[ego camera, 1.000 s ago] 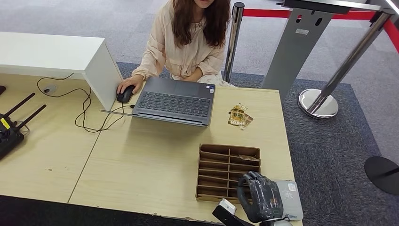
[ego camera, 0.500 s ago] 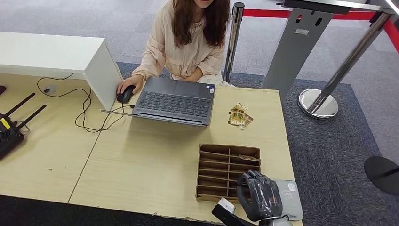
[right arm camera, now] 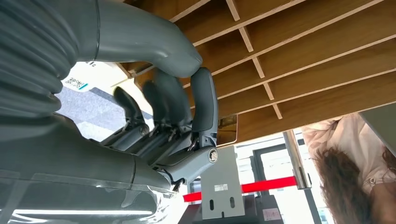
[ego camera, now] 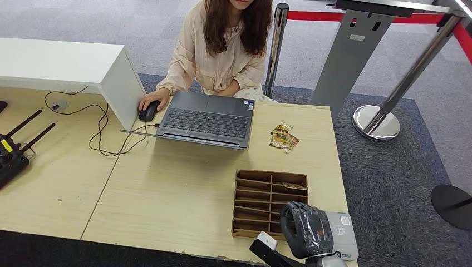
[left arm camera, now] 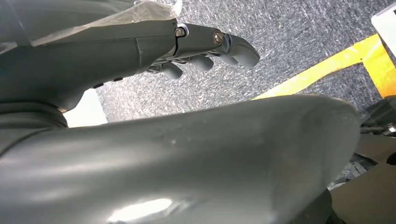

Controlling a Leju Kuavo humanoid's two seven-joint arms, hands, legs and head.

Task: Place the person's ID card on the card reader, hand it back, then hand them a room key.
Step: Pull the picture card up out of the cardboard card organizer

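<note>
My right hand (ego camera: 309, 230) hovers at the table's near edge, over the front of a wooden slotted card organizer (ego camera: 261, 196) and beside the grey card reader (ego camera: 347, 236). In the right wrist view its fingers (right arm camera: 201, 105) are curled, with the thumb (right arm camera: 154, 44) meeting a fingertip and nothing seen between them. One gold card (ego camera: 293, 186) lies in a far slot of the organizer. More gold patterned cards (ego camera: 284, 137) lie on the table near the laptop. My left hand (left arm camera: 205, 49) hangs over the carpet, its fingers loosely apart and holding nothing.
A person (ego camera: 222, 50) sits behind the table with one hand on a mouse (ego camera: 147, 112) beside a laptop (ego camera: 206, 118). A white box (ego camera: 67, 67), cables (ego camera: 103, 133) and a black router (ego camera: 11, 158) are at the left. Barrier posts (ego camera: 377, 119) stand at the right.
My right hand has drifted slightly to the left. Its fingers have closed further. Nothing else has moved.
</note>
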